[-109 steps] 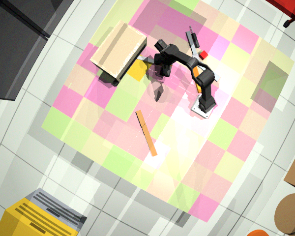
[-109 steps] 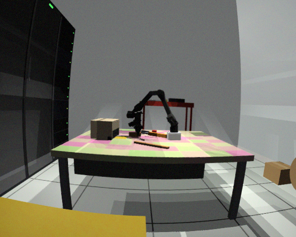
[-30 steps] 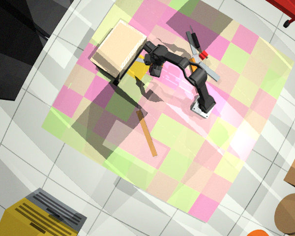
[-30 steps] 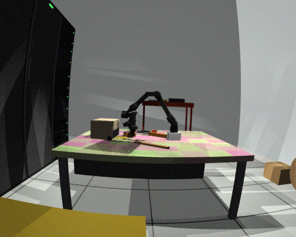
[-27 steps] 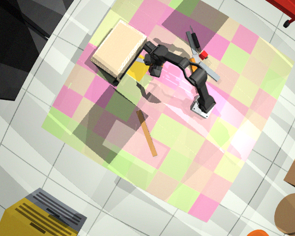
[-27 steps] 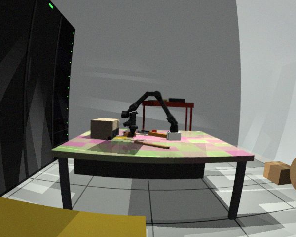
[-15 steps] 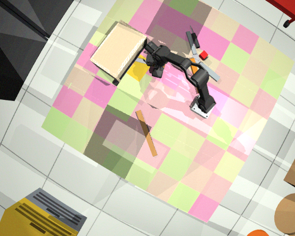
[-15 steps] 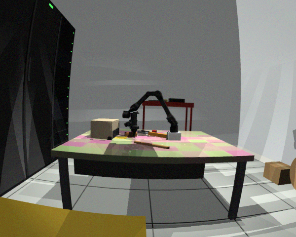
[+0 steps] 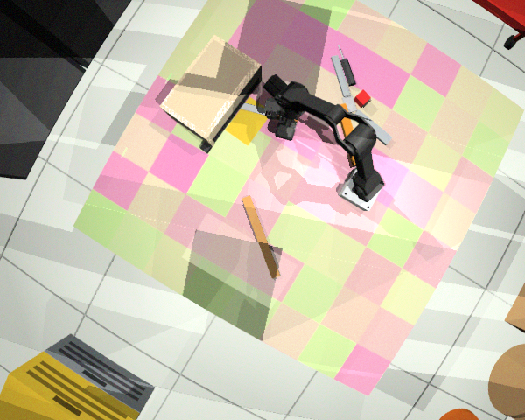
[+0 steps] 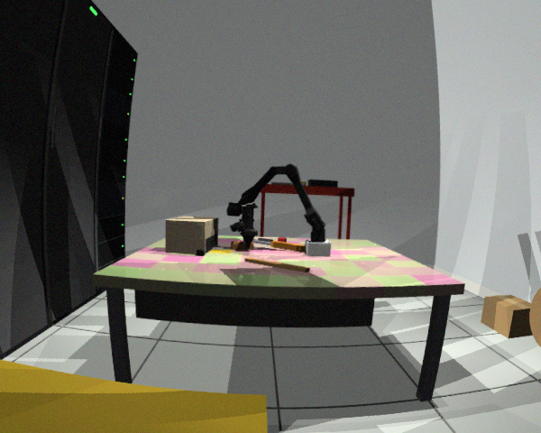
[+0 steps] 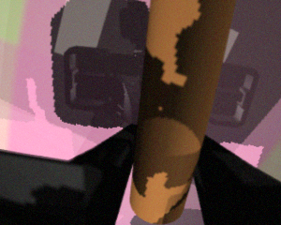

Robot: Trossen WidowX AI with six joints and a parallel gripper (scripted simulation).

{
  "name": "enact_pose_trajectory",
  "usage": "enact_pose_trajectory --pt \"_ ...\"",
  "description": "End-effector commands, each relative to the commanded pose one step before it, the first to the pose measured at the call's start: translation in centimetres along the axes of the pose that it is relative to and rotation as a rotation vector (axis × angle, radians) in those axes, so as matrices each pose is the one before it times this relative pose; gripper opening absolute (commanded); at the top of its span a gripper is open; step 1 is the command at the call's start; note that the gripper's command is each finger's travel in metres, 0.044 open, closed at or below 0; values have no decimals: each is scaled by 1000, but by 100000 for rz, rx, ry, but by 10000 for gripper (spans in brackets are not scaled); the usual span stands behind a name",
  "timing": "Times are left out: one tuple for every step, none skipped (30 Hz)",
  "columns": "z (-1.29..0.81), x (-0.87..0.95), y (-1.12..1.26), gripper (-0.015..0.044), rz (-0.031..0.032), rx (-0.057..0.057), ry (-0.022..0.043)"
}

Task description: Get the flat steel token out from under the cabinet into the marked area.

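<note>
My gripper (image 9: 282,126) (image 10: 248,241) (image 11: 164,135) is shut on a brown-orange round rod (image 11: 178,89), which runs up the middle of the wrist view between the two black fingers. The gripper points down, low over the table, just in front of the tan cabinet (image 9: 208,86) (image 10: 187,234). It hangs at the right edge of the yellow marked area (image 9: 244,129) (image 10: 220,252). A short grey strip (image 9: 249,107) shows between the cabinet's dark front and the gripper. I see no steel token in any view; the space under the cabinet is hidden.
A flat orange strip (image 9: 260,234) (image 10: 278,264) lies loose mid-table. Behind the arm lie a long grey bar (image 9: 341,81), a black tool (image 9: 347,72), a red cube (image 9: 362,98) and an orange piece (image 9: 346,129). The arm's base (image 9: 360,192) (image 10: 317,247) stands to the right.
</note>
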State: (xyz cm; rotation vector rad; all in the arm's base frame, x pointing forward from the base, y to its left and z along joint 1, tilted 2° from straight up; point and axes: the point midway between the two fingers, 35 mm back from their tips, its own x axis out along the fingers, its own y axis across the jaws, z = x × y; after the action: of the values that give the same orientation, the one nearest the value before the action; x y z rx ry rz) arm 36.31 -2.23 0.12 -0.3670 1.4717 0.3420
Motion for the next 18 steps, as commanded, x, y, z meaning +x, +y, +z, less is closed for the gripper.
enact_pose_trajectory --pt "-675 98 -34 0 276 -48 38" --pt "-113 2 -2 0 0 0 10" --pt "-113 2 -2 0 0 0 10" --pt "-113 2 -2 0 0 0 10" --pt "-119 2 -2 0 0 0 11" --pt "-120 2 -2 0 0 0 11" --pt "-119 2 -2 0 0 0 11" --pt "-119 2 -2 0 0 0 11" --pt "-119 2 -2 0 0 0 11" --pt "-119 2 -2 0 0 0 11" --pt "-119 2 -2 0 0 0 11" --pt "-119 2 -2 0 0 0 11" --pt "-119 2 -2 0 0 0 11" --pt "-119 2 -2 0 0 0 11" --pt "-119 2 -2 0 0 0 11" --pt "-119 2 -2 0 0 0 11" --pt "-119 2 -2 0 0 0 11" --pt "-119 2 -2 0 0 0 11"
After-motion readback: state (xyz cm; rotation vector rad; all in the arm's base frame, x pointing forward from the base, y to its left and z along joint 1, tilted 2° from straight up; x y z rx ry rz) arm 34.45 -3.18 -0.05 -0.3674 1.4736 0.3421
